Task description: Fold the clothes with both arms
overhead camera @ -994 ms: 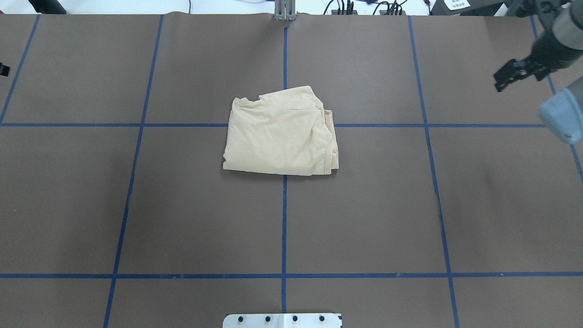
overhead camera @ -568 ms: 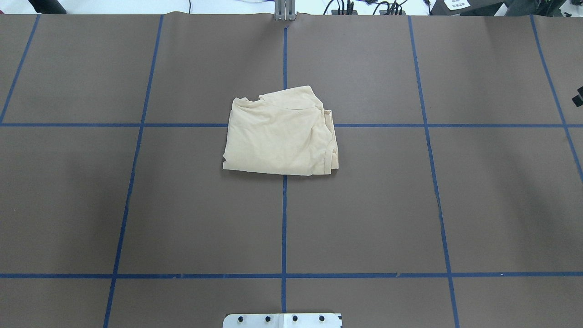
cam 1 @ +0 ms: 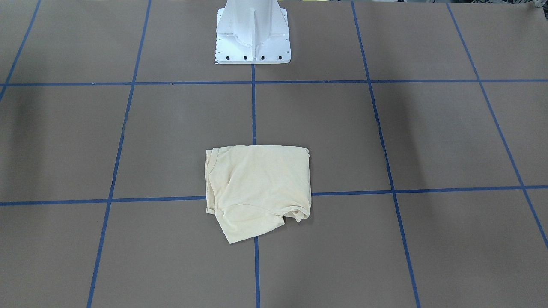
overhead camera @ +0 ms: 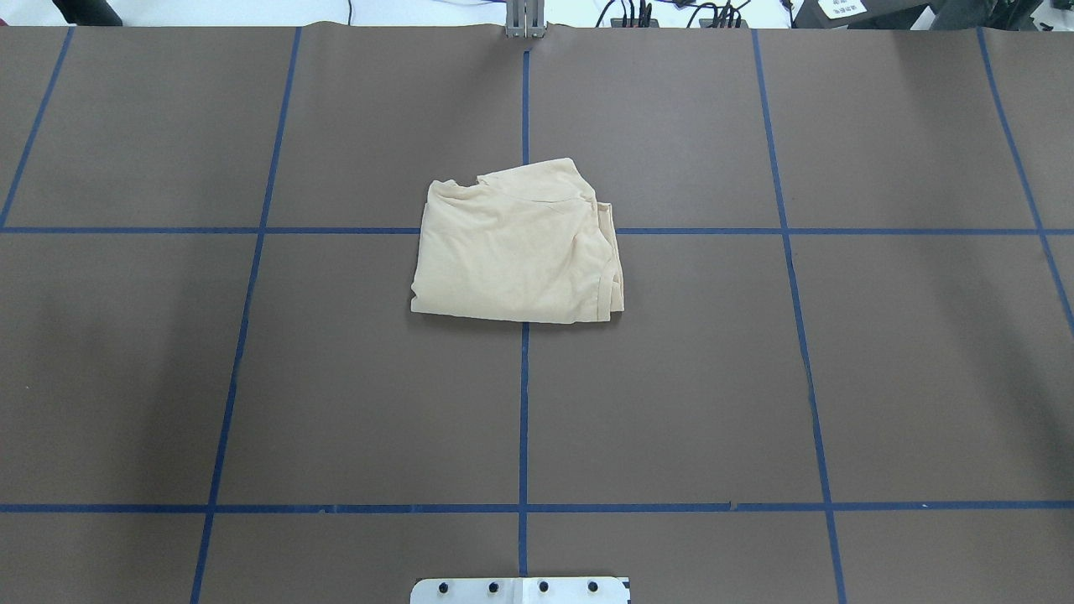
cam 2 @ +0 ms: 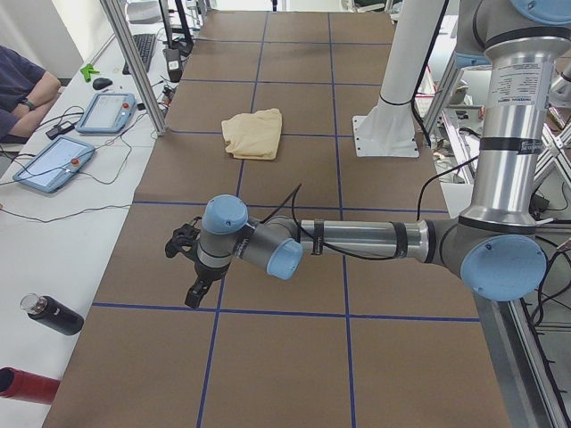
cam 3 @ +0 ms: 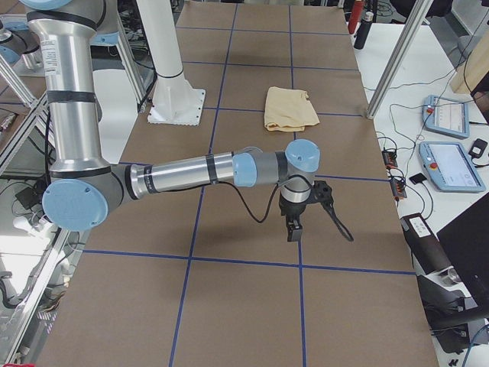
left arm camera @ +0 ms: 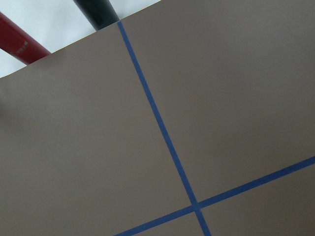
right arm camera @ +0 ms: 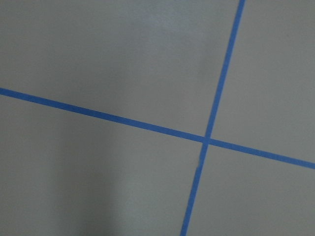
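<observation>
The pale cream-yellow shirt point(overhead camera: 516, 252) lies folded into a rough rectangle at the table's middle, over the crossing of blue tape lines. It also shows in the front view point(cam 1: 259, 188) and both side views point(cam 2: 252, 134) point(cam 3: 289, 108). No print shows. Both arms are away from it, outside the overhead and front views. My left gripper point(cam 2: 183, 267) hovers above the table's left end. My right gripper point(cam 3: 321, 229) hovers above the right end. I cannot tell whether either is open or shut. The right wrist view shows only brown table and tape; the left also shows the red and black bottles.
The white pedestal base point(cam 1: 252, 32) stands at the robot's side of the table. Off the far long side lie a black bottle point(cam 2: 53, 315), a red bottle point(cam 2: 22, 383) and control tablets point(cam 2: 53, 163), with a seated person point(cam 2: 22, 89). The same tablets point(cam 3: 451, 164) show in the right view.
The right arm and gripper moved out of the overhead view past its right edge. The black tip at the left edge is gone too. The shirt has not moved.
</observation>
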{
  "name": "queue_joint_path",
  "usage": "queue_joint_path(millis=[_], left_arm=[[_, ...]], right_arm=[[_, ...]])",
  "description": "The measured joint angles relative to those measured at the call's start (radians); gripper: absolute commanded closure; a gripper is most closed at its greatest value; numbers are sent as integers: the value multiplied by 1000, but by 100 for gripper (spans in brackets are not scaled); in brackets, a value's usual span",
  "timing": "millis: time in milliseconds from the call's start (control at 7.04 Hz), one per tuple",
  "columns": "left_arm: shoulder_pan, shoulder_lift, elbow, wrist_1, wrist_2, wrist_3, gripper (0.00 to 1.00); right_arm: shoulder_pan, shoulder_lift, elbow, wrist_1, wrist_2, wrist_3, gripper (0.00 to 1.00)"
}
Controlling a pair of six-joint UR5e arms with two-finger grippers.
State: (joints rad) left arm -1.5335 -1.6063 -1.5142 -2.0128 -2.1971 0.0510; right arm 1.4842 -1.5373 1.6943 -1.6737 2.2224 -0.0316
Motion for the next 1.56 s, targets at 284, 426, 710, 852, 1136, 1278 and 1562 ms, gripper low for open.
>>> queue_joint_path(millis=[284, 426, 710, 852, 1136, 1278, 1562], left_arm=[[-7, 19, -29, 102, 0, 1, 0], [-10, 22, -93, 231, 0, 1, 0], [-11, 32, -230, 512, -10, 2, 0], [-11, 47, -237, 552, -15, 8, 0], [-13, 64, -197, 514, -18, 54, 0], [-14, 66, -184, 500, -18, 70, 0], [-14, 67, -177, 491, -18, 78, 0]], right_arm=[[48, -46, -17, -7, 67, 1, 0], [63, -64, -20, -8, 88, 0, 0], [76, -84, -23, -6, 102, -1, 0], [78, -87, -25, -5, 104, -1, 0], [79, -92, -26, -4, 107, 0, 0], [79, -98, -24, -2, 121, 0, 0], [84, -111, -20, 1, 150, 1, 0]])
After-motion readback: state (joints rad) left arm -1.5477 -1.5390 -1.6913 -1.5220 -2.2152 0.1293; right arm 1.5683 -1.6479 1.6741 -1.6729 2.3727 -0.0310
